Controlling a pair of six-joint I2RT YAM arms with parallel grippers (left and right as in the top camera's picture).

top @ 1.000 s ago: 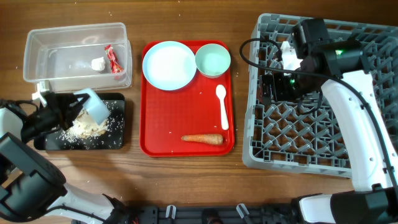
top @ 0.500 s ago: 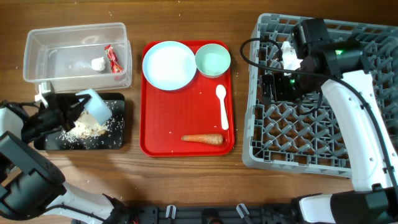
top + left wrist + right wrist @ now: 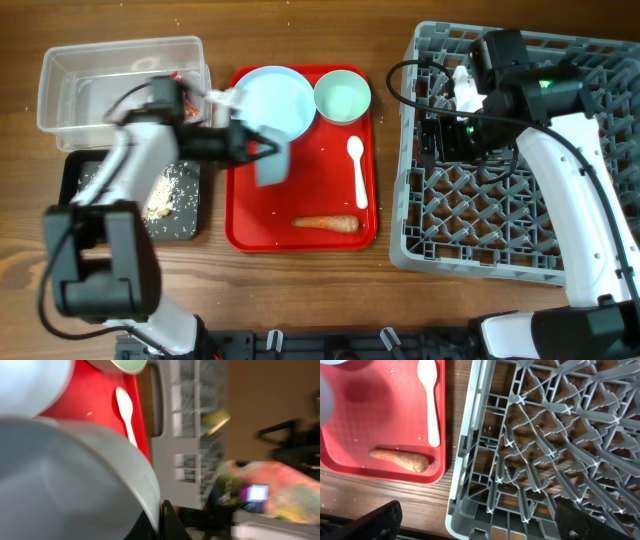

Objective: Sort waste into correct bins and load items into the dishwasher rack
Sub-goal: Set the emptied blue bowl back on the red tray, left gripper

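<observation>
Left pincer (image 3: 248, 140) with small pale bowl (image 3: 272, 160), now over red tray (image 3: 330, 175)

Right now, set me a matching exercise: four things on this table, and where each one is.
Things:
1. carrot
2. scraps
3. blue bowl
4. green bowl

Places:
A. in the black tray
B. held by the left gripper above the red tray
C. on the red tray, beside the plate
D. lying near the red tray's front edge

Pairs: 1-D, 2-A, 3-B, 4-C
</observation>
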